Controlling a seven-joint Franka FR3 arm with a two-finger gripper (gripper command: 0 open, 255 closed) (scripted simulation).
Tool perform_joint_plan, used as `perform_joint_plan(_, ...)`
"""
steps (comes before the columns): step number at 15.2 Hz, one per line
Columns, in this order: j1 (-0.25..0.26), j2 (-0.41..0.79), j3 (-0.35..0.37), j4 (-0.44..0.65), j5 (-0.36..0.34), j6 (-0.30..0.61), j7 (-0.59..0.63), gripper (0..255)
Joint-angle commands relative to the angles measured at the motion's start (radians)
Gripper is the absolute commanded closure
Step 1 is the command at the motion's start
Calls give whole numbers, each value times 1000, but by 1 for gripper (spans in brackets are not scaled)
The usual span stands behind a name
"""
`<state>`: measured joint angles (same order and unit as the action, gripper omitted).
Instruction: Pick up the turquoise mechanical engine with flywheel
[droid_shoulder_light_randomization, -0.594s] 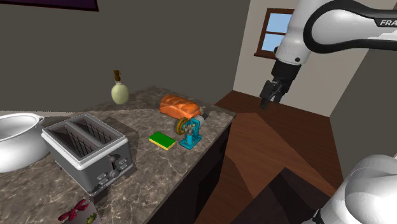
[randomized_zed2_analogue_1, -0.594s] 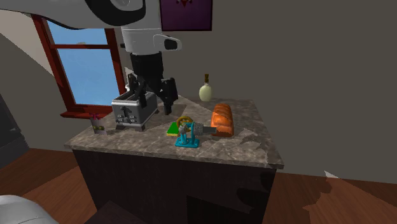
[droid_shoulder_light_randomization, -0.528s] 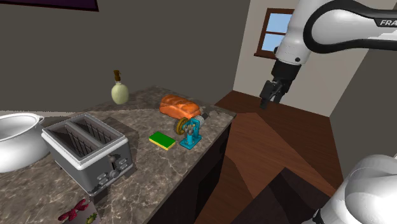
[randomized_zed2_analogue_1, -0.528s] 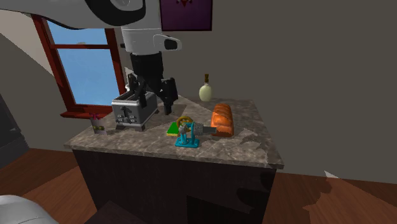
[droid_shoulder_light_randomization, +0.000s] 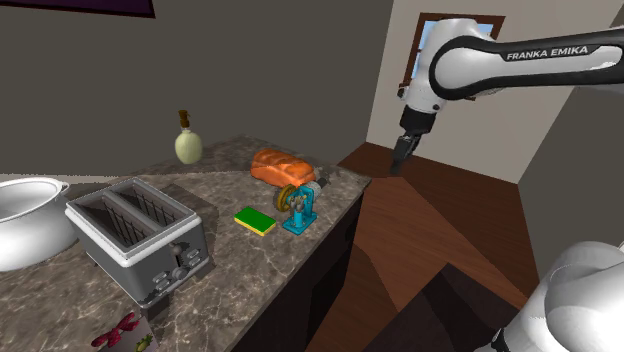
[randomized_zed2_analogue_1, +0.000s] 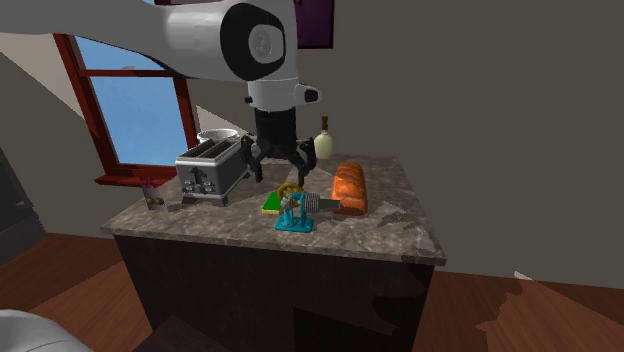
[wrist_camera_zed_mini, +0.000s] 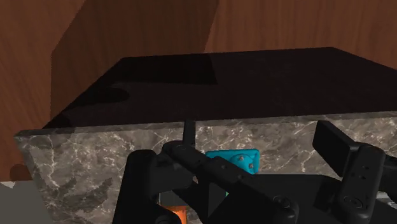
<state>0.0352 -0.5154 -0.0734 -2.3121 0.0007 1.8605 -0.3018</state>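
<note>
shoulder view, left to right | sponge (droid_shoulder_light_randomization: 254, 220), then engine (droid_shoulder_light_randomization: 299, 210) just beside it, near counter (droid_shoulder_light_randomization: 215, 180) front edge, loaf (droid_shoulder_light_randomization: 283, 165) behind | gripper (droid_shoulder_light_randomization: 397, 166) high, jaws spread, empty | I'd centre over engine, drop straight, pinch the frame, miss sponge, 1 pass

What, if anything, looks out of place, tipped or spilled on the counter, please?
Nothing stands out. The turquoise engine stands upright on its base near the edge of the counter; the green sponge and bread loaf lie flat beside it; the toaster and bottle are upright. Nothing is spilled. The gripper is open.
</note>
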Motion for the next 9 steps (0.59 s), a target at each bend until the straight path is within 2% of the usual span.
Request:
perform_joint_plan(1, 18, 84, -27, 44, -3, 37, -98, 0)
perform_joint_plan(9, 76, 403, -85, 233, 32, 146, -457, 0)
